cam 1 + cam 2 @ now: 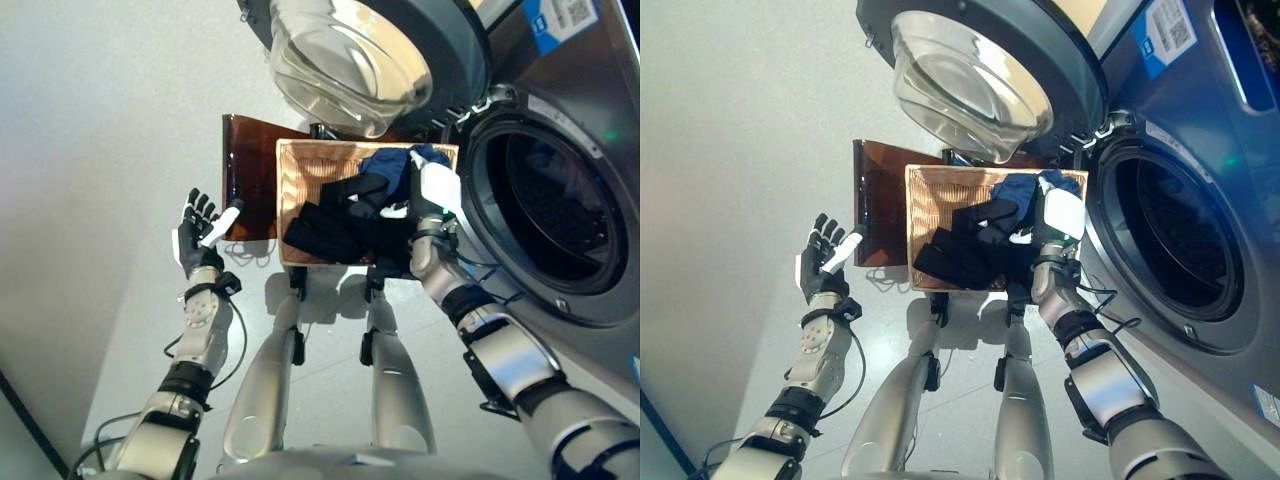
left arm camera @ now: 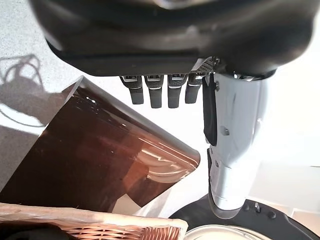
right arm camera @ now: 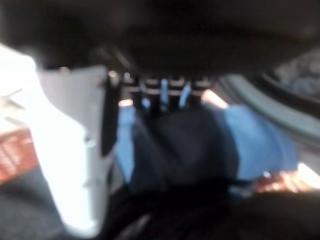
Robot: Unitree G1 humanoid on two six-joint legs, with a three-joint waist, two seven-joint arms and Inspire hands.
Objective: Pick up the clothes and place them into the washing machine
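Note:
A wicker basket (image 1: 300, 170) on the floor holds black clothes (image 1: 335, 225) and a blue garment (image 1: 395, 165). My right hand (image 1: 432, 200) hangs over the basket's right side, just above the clothes, beside the washing machine's opening (image 1: 555, 215). In the right wrist view its fingers (image 3: 162, 92) point straight at the dark cloth (image 3: 185, 145) lying on the blue garment (image 3: 260, 145), and nothing is gripped. My left hand (image 1: 195, 240) is raised, open and empty, left of the basket.
The washer's round glass door (image 1: 350, 60) stands open above the basket's far edge. A brown translucent panel (image 1: 248, 165) lies against the basket's left side, near my left hand. Grey floor stretches to the left.

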